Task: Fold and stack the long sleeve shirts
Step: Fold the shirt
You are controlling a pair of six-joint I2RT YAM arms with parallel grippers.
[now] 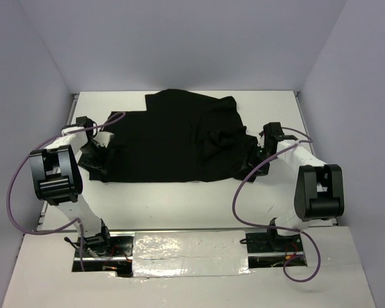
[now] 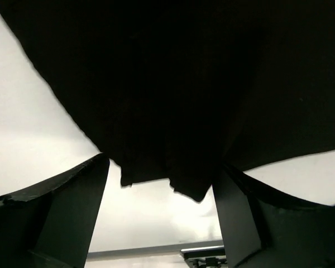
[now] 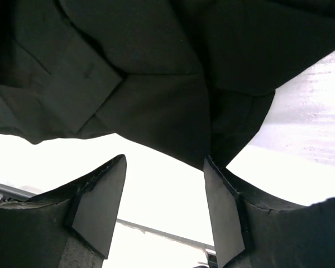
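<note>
1. Top external view: we see a black shirt (image 1: pixel 173 138) lying spread on the white table (image 1: pixel 179 205), on its far half, with rumpled folds toward the right side.
2. The left gripper (image 1: pixel 97 157) sits at the shirt's left edge and the right gripper (image 1: pixel 256 157) at its right edge.
3. From the left wrist we see the fingers (image 2: pixel 72 206) standing wide apart. A hem of the shirt reaches into the gap but is not pinched, so the jaws are released.
4. From the right wrist we see both fingers apart too. A shirt corner ends just at one fingertip, and nothing is clamped.
</note>
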